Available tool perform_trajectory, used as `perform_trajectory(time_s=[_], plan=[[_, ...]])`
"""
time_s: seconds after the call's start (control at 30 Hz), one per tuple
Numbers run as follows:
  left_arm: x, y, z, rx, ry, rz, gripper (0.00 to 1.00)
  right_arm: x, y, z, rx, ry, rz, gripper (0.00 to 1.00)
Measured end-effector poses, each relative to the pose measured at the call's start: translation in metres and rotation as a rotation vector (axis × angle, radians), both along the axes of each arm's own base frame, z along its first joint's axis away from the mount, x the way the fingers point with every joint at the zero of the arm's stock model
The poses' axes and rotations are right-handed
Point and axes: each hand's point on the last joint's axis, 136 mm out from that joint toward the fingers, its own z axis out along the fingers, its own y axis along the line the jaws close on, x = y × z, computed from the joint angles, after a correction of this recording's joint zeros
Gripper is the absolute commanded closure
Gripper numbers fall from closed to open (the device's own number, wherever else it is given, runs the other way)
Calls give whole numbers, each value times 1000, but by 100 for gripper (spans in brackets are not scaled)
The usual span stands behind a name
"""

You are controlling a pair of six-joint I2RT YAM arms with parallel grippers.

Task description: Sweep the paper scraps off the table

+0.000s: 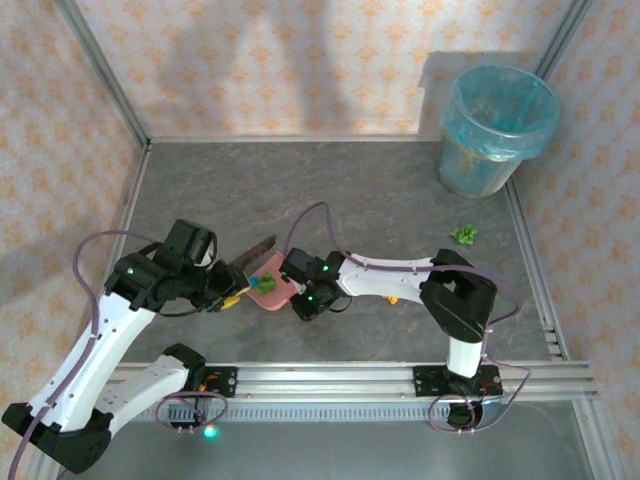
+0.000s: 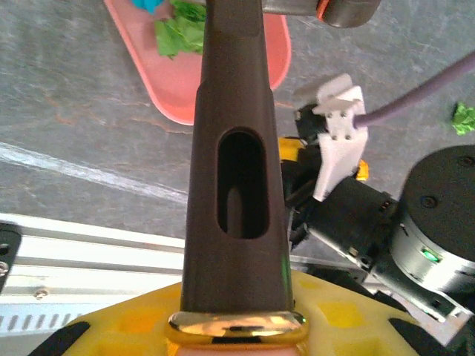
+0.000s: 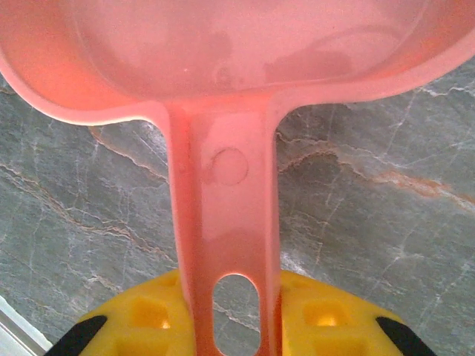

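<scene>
Green paper scrap [image 1: 463, 235] lies well right of both, nearer right arm; left fingers [image 1: 232, 293] pinch brush [image 1: 258, 252], right fingers [image 1: 297, 289] pinch dustpan [image 1: 274, 297].

Green scrap [image 1: 463, 235] rt, orange scrap [image 1: 394, 298] mid, on grey table [image 1: 350, 190].

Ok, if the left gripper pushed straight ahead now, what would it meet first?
Probably the pink dustpan, lying just beyond the brush it grips; the brush's height over it is unclear.
</scene>
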Motion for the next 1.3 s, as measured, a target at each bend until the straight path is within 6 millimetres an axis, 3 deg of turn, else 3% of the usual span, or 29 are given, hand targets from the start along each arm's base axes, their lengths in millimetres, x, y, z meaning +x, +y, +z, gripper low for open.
perform_trajectory(time_s=[0.27, 0.37, 0.6, 0.9, 1.13, 1.3], plan=[[-14, 1, -44, 20, 117, -19, 100, 1, 0, 0, 1, -5, -1, 100], [-11, -5, -47, -11, 116, -23, 100, 1, 0, 0, 1, -5, -1, 100], [0, -22, -38, -98, 70, -30, 100, 4, 2, 0, 5, -19, -5, 100], [-8, -28, -22, -165, 13, -50, 100, 14, 3, -4, 26, -81, -21, 100], [-11, -16, -5, -119, -37, -40, 100, 22, 2, -6, 43, -116, -41, 100], [2, 4, 25, -24, -191, -20, 100, 18, -12, -5, 52, -137, -60, 100]])
